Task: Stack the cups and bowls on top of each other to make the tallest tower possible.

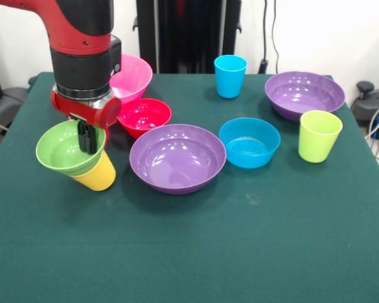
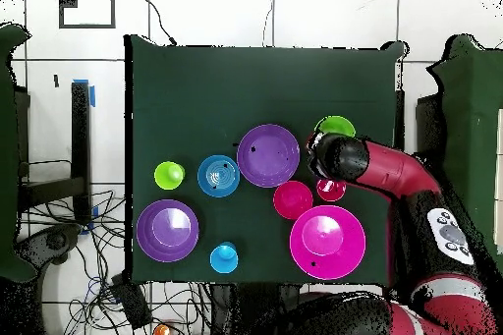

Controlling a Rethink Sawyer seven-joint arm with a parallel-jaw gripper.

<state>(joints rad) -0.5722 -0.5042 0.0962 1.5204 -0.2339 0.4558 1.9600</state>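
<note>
My gripper [image 1: 86,137] reaches down into the small green bowl [image 1: 64,149] at the table's left, its black fingers [image 1: 83,136] close together on the bowl's far rim. The green bowl sits in the mouth of the yellow cup [image 1: 98,176], and both are tilted. In the overhead view the green bowl [image 2: 337,127] shows beside the arm's end [image 2: 319,152]; the yellow cup is hidden there. The pink bowl [image 1: 132,74], red bowl [image 1: 144,115], two purple bowls [image 1: 177,158] [image 1: 304,93], blue bowl [image 1: 249,142], blue cup [image 1: 230,76] and lime cup [image 1: 319,136] stand apart, unstacked.
A small red round thing, perhaps the red cup [image 2: 331,190], stands between arm and red bowl [image 2: 292,198] in the overhead view; the arm hides it in the front view. The near purple bowl lies just right of the green bowl. Bare green cloth [image 1: 196,252] fills the table's front.
</note>
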